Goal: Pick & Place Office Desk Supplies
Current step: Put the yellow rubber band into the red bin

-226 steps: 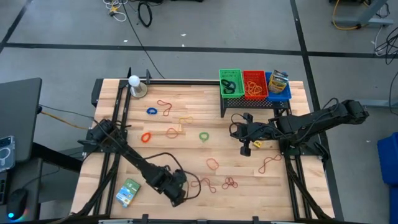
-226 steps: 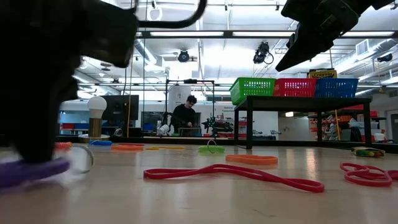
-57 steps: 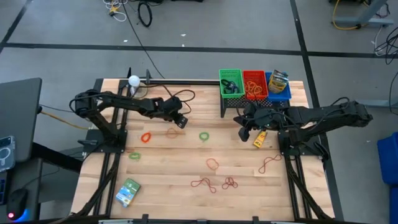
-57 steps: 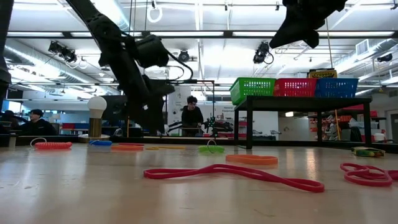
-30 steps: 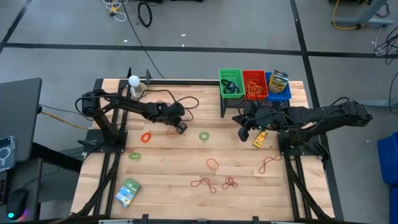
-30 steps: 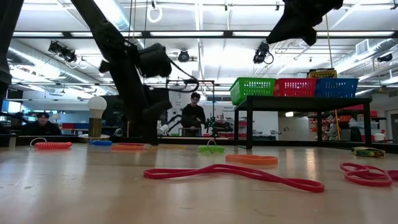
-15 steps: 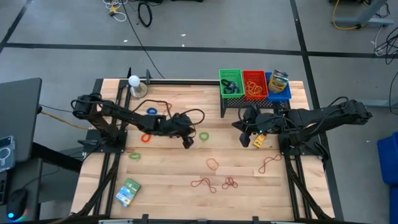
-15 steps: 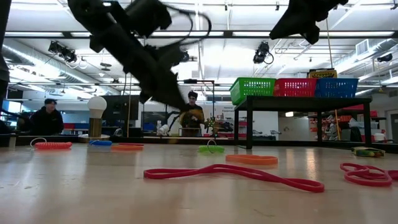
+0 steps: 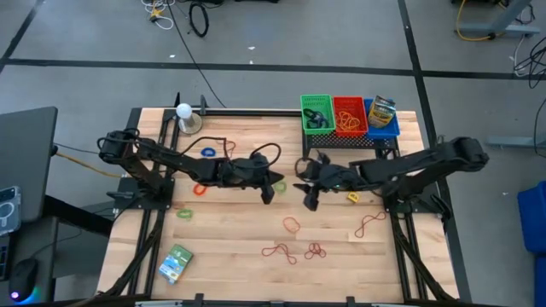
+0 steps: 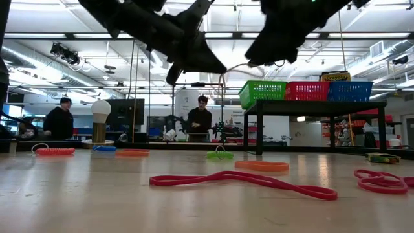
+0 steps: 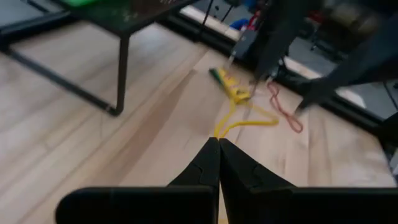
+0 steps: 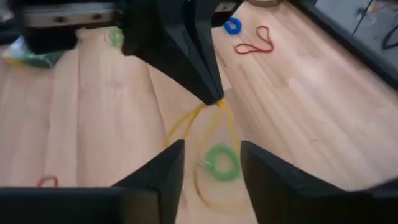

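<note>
Left tool pinching a yellow rubber band mid-counter, right tool facing it with fingers apart

You've got the left tool [image 12: 214,96] clamped tight on a yellow rubber band [image 12: 208,134], and the loop dangles off its tip above the counter [image 9: 239,230], right over a green ring [image 12: 221,160]. Your right tool [image 9: 309,200] sits just beside it near the middle, fingers spread and gripping nothing. The rest of your stuff is scattered: red bands [image 9: 294,251] toward the front edge, an orange ring [image 9: 200,188] and blue ring [image 9: 207,153] on the left side, a green-blue packet [image 9: 176,263] at the front-left corner. The green, red and blue baskets [image 9: 348,116] stand on a small black rack at the back right.
</note>
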You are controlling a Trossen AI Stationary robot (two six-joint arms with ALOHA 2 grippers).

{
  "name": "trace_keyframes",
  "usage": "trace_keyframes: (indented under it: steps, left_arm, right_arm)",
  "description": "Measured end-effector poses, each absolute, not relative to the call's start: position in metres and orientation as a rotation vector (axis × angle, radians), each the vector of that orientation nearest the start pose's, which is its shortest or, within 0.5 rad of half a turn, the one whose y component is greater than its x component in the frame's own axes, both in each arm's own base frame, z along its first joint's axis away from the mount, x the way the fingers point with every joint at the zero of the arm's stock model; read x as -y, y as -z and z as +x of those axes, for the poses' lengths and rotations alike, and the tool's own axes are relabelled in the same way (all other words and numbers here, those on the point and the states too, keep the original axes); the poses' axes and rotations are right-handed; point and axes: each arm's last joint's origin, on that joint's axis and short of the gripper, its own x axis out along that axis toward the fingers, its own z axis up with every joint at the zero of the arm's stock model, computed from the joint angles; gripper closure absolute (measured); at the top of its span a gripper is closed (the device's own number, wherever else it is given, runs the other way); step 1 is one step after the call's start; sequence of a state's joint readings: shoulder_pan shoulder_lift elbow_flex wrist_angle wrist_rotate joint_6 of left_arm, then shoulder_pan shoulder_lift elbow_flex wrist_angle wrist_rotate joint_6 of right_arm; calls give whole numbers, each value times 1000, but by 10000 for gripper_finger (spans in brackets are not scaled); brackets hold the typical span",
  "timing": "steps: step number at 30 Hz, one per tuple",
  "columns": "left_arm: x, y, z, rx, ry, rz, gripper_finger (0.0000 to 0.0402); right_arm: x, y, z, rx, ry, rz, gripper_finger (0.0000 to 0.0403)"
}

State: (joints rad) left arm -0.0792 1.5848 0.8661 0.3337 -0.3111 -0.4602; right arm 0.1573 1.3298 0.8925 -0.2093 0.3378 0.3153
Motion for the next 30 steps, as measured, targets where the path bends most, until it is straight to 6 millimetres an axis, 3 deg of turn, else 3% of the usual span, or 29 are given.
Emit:
trace_keyframes:
  steps: [5, 9, 22, 28, 30]
  left_arm:
    - [19, -223, 339, -298, -298, -369, 398]
    - [23, -224, 339, -300, -284, -363, 398]
    - [35, -224, 338, -309, -222, -338, 398]
    - [35, -225, 338, -305, -216, -341, 396]
    - [35, -226, 338, -302, -216, -348, 393]
  right_arm:
    - [-31, -241, 293, -581, 282, 225, 208]
    - [-28, -243, 294, -559, 301, 227, 209]
    - [-26, -238, 296, -607, 230, 141, 314]
    - [-26, -238, 296, -606, 222, 119, 390]
    - [-26, -240, 294, -602, 220, 118, 395]
